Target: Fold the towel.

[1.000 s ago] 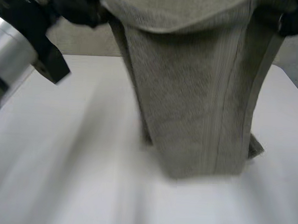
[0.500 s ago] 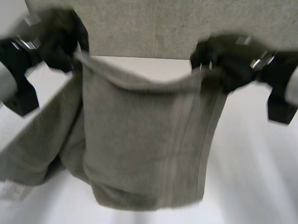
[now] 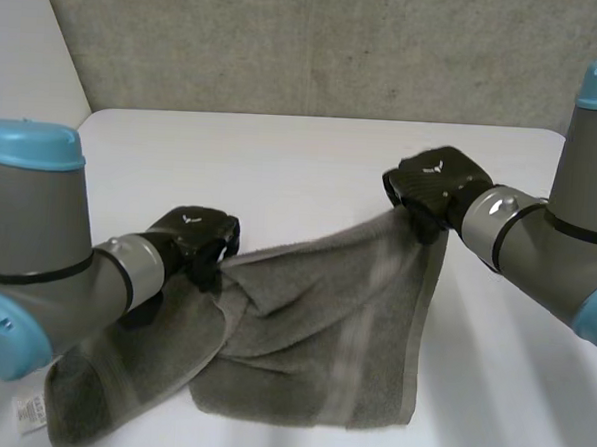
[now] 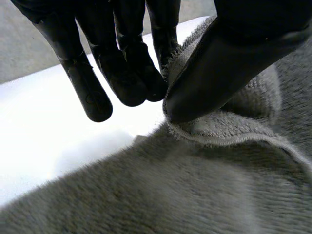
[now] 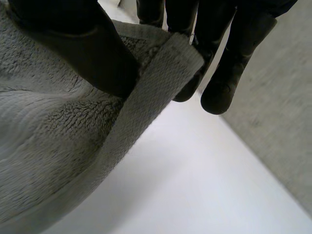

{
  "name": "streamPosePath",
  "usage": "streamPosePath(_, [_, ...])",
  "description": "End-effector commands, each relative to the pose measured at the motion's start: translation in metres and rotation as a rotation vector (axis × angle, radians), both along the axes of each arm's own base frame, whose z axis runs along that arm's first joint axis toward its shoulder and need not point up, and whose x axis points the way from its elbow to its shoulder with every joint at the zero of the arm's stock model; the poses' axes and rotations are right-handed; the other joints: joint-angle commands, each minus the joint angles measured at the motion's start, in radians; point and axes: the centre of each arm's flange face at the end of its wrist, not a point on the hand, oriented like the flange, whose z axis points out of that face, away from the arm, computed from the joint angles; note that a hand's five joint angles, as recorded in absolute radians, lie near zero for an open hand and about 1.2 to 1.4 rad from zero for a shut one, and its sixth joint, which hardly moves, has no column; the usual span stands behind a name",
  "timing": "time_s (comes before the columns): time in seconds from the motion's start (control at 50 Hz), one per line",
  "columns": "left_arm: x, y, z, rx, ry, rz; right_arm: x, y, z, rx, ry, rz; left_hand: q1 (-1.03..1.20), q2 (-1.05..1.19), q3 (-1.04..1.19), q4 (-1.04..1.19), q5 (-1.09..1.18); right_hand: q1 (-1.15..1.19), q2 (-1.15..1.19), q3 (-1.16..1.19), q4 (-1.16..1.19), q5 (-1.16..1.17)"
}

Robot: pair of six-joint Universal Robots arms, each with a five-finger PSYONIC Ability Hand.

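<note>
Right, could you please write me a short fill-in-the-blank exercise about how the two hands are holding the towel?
1. The left hand pinches the towel between its fingers and its ____.
2. The right hand holds the towel by a ____.
3. The towel's lower part rests on the ____ table.

Missing words: thumb; corner; white.
</note>
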Motion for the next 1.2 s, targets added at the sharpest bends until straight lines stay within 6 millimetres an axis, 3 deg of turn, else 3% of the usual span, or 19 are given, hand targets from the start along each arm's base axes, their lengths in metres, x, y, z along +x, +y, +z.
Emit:
streamPosePath(0.02, [-0.001, -0.030, 0.034, -0.158, -0.005, 0.100, 0.013, -0.012, 0.019, -0.196, -0.094, 0.006, 0.052, 0.015, 0.014, 0.007, 0.024, 0.063, 0.082, 0.051, 0.052, 0.057])
streamPosePath(0.12, [0.000, -0.035, 0.047, -0.201, 0.009, 0.129, 0.010, -0.017, 0.029, -0.252, -0.097, -0.069, 0.052, 0.015, 0.014, 0.007, 0.024, 0.063, 0.082, 0.051, 0.052, 0.057])
streamPosePath(0.16, [-0.001, -0.032, 0.042, -0.187, -0.001, 0.119, 0.006, -0.021, 0.029, -0.262, -0.088, -0.112, -0.164, -0.201, -0.201, -0.208, -0.191, 0.063, 0.082, 0.051, 0.052, 0.057])
streamPosePath(0.22, [-0.003, -0.030, 0.037, -0.173, -0.011, 0.114, 0.003, -0.028, 0.024, -0.265, -0.059, -0.168, -0.265, -0.302, -0.303, -0.310, -0.292, 0.063, 0.082, 0.051, 0.052, 0.057])
streamPosePath(0.26, [-0.006, -0.024, 0.027, -0.152, -0.025, 0.100, 0.002, -0.032, 0.016, -0.259, -0.031, -0.185, -0.621, -0.658, -0.659, -0.666, -0.648, 0.063, 0.082, 0.051, 0.052, 0.057])
streamPosePath(0.34, [-0.007, -0.025, 0.018, -0.130, -0.040, 0.103, -0.001, -0.041, -0.006, -0.245, 0.059, -0.205, -0.873, -0.910, -0.910, -0.918, -0.900, 0.063, 0.082, 0.051, 0.052, 0.057])
streamPosePath(0.38, [-0.005, -0.026, 0.016, -0.128, -0.048, 0.119, -0.001, -0.041, -0.011, -0.240, 0.076, -0.204, -1.170, -1.207, -1.208, -1.215, -1.197, 0.063, 0.082, 0.051, 0.052, 0.057])
streamPosePath(0.5, [0.001, -0.025, 0.021, -0.134, -0.063, 0.154, -0.007, -0.047, -0.028, -0.197, 0.099, -0.216, -1.169, -1.206, -1.207, -1.214, -1.196, 0.063, 0.082, 0.051, 0.052, 0.057])
streamPosePath(0.6, [0.014, 0.000, 0.030, -0.133, -0.095, 0.180, -0.008, -0.044, -0.037, -0.185, 0.106, -0.215, -1.125, -1.162, -1.163, -1.170, -1.152, 0.063, 0.082, 0.051, 0.052, 0.057])
streamPosePath(0.64, [0.024, 0.024, 0.032, -0.125, -0.109, 0.181, -0.009, -0.044, -0.041, -0.189, 0.104, -0.217, -1.067, -1.104, -1.105, -1.112, -1.094, 0.063, 0.082, 0.051, 0.052, 0.057])
streamPosePath(0.66, [0.024, 0.024, 0.032, -0.125, -0.109, 0.181, -0.009, -0.044, -0.041, -0.189, 0.104, -0.217, -1.067, -1.103, -1.104, -1.111, -1.094, 0.063, 0.082, 0.051, 0.052, 0.057])
streamPosePath(0.7, [0.031, 0.050, 0.031, -0.109, -0.122, 0.162, -0.010, -0.042, -0.045, -0.187, 0.104, -0.215, -0.999, -1.036, -1.037, -1.044, -1.027, 0.063, 0.082, 0.051, 0.052, 0.057])
streamPosePath(0.76, [0.035, 0.063, 0.029, -0.098, -0.129, 0.151, -0.010, -0.041, -0.047, -0.184, 0.105, -0.215, -0.961, -0.998, -0.998, -1.006, -0.988, 0.063, 0.082, 0.051, 0.052, 0.057])
streamPosePath(0.8, [0.040, 0.086, 0.025, -0.084, -0.139, 0.125, -0.011, -0.039, -0.050, -0.175, 0.110, -0.213, -0.952, -0.989, -0.990, -0.997, -0.979, 0.063, 0.082, 0.051, 0.052, 0.057])
streamPosePath(0.86, [0.044, 0.104, 0.021, -0.067, -0.150, 0.100, -0.012, -0.038, -0.054, -0.170, 0.111, -0.214, -0.938, -0.974, -0.975, -0.982, -0.965, 0.063, 0.082, 0.051, 0.052, 0.057])
streamPosePath(1.02, [0.055, 0.128, -0.002, 0.024, -0.223, 0.072, -0.014, -0.034, -0.065, -0.165, 0.113, -0.211, -0.940, -0.977, -0.978, -0.985, -0.967, 0.063, 0.082, 0.051, 0.052, 0.057])
streamPosePath(1.2, [0.061, 0.138, -0.016, 0.028, -0.336, 0.007, -0.013, -0.031, -0.068, -0.158, 0.116, -0.203, -1.067, -1.103, -1.104, -1.111, -1.094, 0.063, 0.082, 0.051, 0.052, 0.057])
